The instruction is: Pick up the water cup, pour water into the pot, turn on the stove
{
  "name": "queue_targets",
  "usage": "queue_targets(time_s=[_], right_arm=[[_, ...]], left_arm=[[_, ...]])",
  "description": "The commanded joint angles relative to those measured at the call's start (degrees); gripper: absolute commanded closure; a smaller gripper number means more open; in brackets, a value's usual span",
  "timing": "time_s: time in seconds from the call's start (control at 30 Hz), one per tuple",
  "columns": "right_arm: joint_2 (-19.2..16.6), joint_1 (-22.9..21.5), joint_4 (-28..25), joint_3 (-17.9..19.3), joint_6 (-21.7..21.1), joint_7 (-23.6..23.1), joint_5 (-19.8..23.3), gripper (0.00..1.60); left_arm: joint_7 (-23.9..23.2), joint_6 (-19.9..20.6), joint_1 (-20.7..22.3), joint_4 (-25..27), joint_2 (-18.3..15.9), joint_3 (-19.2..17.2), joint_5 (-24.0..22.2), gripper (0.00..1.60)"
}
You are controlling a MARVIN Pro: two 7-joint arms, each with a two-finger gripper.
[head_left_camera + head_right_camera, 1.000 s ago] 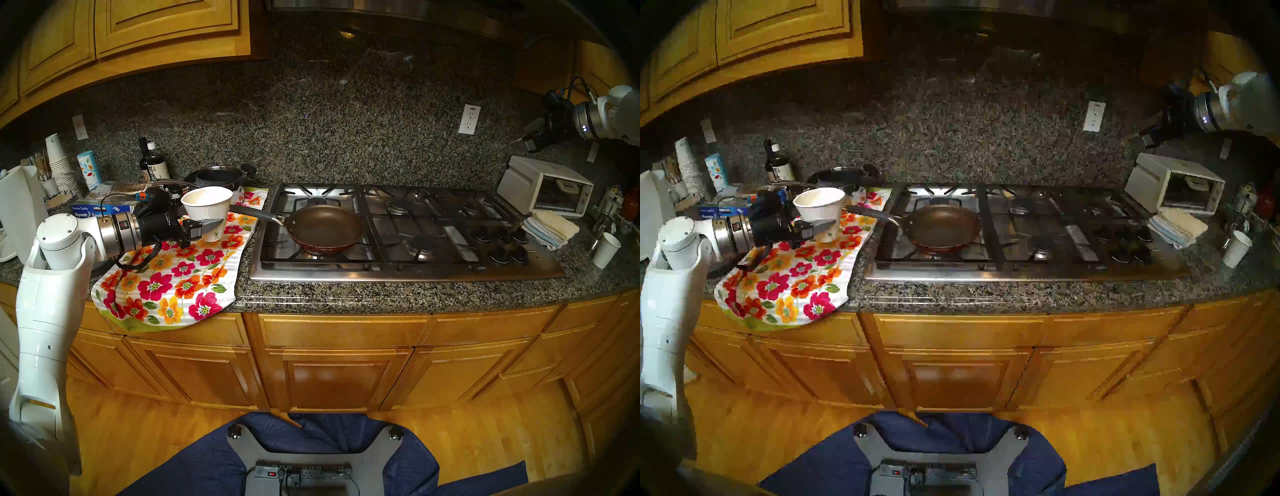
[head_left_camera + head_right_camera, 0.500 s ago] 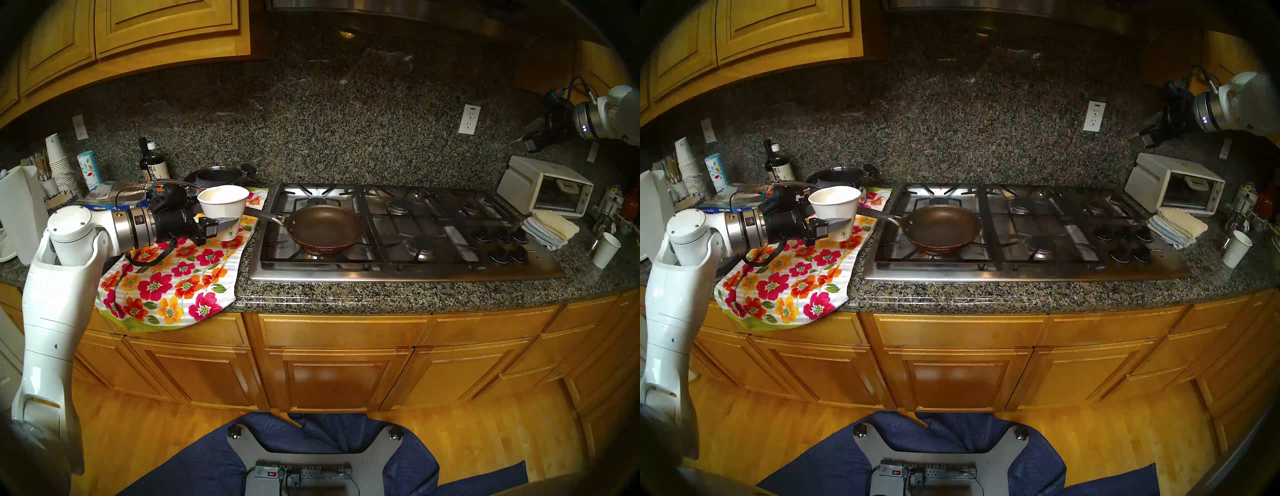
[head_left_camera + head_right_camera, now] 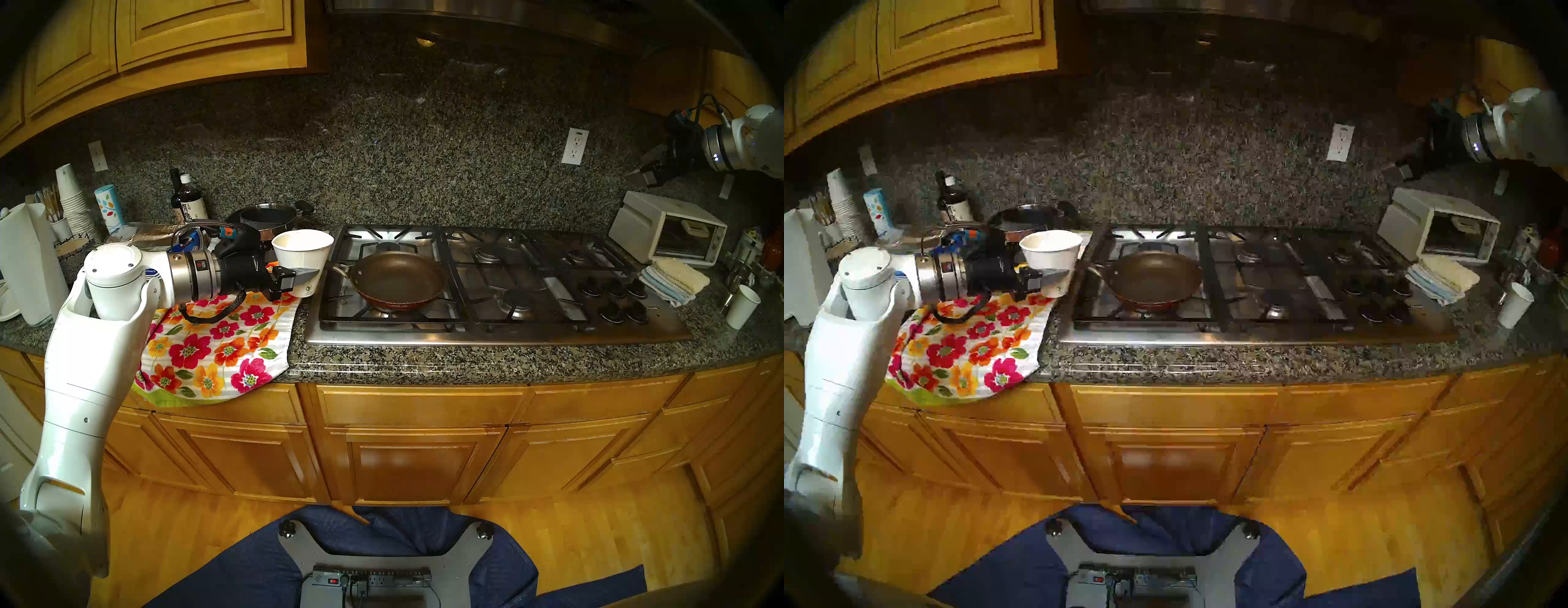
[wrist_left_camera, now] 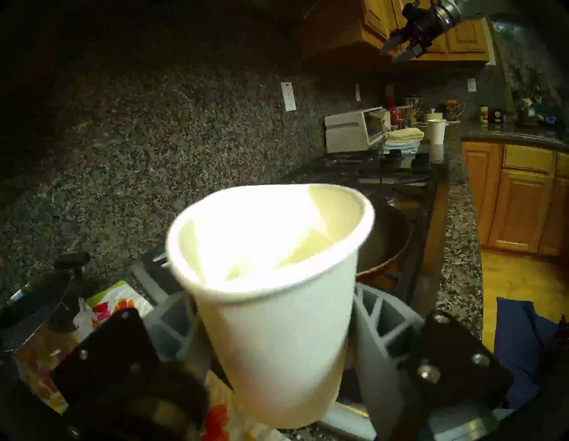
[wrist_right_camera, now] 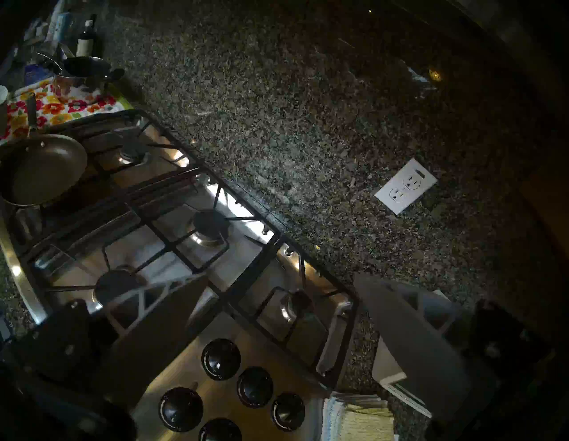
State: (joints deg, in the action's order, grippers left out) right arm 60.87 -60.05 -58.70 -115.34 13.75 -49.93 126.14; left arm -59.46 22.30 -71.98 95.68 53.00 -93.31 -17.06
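Since a second ago my left pincer [image 3: 306,274] has carried the white tapered paper cup with the small green logo [image 3: 303,258] rightward, off the flowered cloth [image 3: 220,339] to the near edge of the wide stainless-steel gas cooktop [image 3: 500,335]. I pinch the cup low on its wall, upright, held clear of the counter; my fingers [image 4: 381,326] press both sides. The shallow bronze-brown frying pan with the long grey handle [image 3: 399,278] lies just ahead of my pincer, beyond the cup. To pour well, I judge I should keep the cup level until its rim is over the pan's middle, then tip slowly away from the handle. My right pincer [image 3: 649,170] hangs spread, high above the far end of the cooktop. I count one pan, one held cup, five black knobs [image 5: 221,358], five burners, one plain cup [image 3: 742,306] well beyond.
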Motion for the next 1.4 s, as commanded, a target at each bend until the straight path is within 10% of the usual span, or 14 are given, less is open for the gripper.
queue_targets(time_s=[0.0, 1.37], right_arm=[[0.40, -1.80, 1.47, 0.00, 0.10, 0.18, 0.29, 0.00], [0.41, -1.80, 1.46, -0.01, 0.11, 0.18, 0.29, 0.00]], left_arm=[[0.51, 0.22, 5.87, 1.92, 0.07, 0.90, 0.44, 0.83], [-7.11, 10.71, 18.99, 2.08, -3.26, 11.97, 9.81, 0.85]])
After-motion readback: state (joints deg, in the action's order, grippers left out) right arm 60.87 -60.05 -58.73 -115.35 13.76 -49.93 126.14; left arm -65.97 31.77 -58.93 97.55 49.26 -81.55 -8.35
